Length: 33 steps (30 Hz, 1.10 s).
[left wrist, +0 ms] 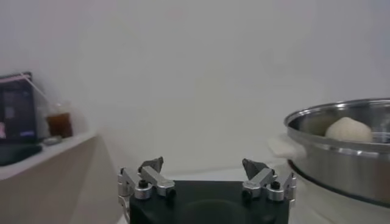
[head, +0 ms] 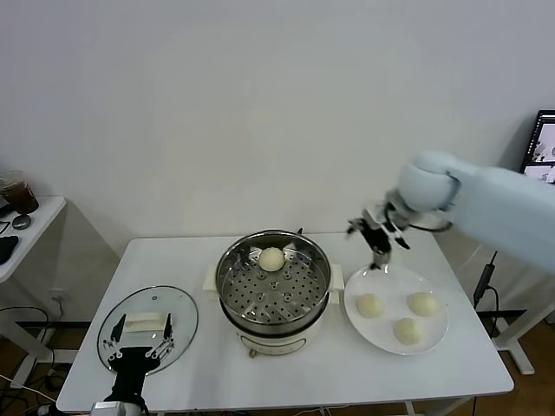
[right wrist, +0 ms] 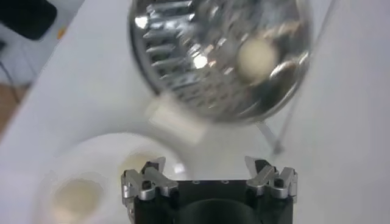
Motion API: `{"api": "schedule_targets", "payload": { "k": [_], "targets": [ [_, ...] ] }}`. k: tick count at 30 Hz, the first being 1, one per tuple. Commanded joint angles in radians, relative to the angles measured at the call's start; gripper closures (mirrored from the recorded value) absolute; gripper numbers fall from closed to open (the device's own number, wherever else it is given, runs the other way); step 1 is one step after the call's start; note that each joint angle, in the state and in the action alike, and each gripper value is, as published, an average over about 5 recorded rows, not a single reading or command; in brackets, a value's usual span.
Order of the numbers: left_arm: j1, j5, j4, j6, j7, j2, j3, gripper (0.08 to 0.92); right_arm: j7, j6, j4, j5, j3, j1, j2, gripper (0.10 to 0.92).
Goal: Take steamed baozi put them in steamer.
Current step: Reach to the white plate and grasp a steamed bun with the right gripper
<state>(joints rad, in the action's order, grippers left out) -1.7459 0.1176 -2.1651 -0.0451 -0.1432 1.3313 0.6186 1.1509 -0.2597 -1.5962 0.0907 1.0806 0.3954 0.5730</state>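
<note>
A: Currently, item one: steamer (head: pixel 273 290), mid-surface, lid off. Contents?

B: One baozi in the steamer (head: pixel 271 258), on the perforated tray toward the steamer's far rim. That makes one of four placed

A: Item two: the remainder?

B: Three baozi on the plate (head: pixel 405 330), the white plate (head: pixel 433 337) standing just right of the steamer. All three untouched, by my reading three transfers left

A: Item three: right gripper (head: pixel 379 236)?

B: Hanging above the plate's far edge, right of the steamer, fingers spread and holding nothing. Likely bound for the next bun

A: Item four: left gripper (head: pixel 132 351)?

B: Parked left of the steamer over the glass lid (head: pixel 147 328), fingers spread, idle

A: Surface (head: pixel 347 377)?

B: White, carrying steamer, plate and lid
</note>
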Motion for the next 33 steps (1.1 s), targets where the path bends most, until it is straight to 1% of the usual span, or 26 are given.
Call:
{"api": "schedule_targets", "payload": {
  "k": [1,9,19,24,33],
  "targets": [
    [-0.005,0.063,-0.022,-0.075,0.088,-0.014,0.012,0.177,0.042,-0.028,0.035,-0.169,-0.312,-0.443,-0.122,0.203],
    [0.0,0.03,-0.03,-0.074,0.087,-0.006,0.011,0.177,-0.001,0.012,0.173,-0.249,-0.374,-0.52,0.006,0.203],
    [-0.004,-0.003,-0.026,-0.067,0.086,0.005,0.018,0.177,-0.001,0.073,0.326,-0.298,-0.364,-0.488,0.197,0.203],
    [-0.004,-0.011,-0.023,-0.064,0.084,0.008,0.025,0.177,0.012,0.067,0.346,-0.31,-0.341,-0.48,0.232,0.203],
    [0.002,-0.017,-0.007,-0.055,0.079,0.011,0.032,0.177,-0.02,0.06,0.389,-0.341,-0.35,-0.488,0.267,0.203]
  ]
}}
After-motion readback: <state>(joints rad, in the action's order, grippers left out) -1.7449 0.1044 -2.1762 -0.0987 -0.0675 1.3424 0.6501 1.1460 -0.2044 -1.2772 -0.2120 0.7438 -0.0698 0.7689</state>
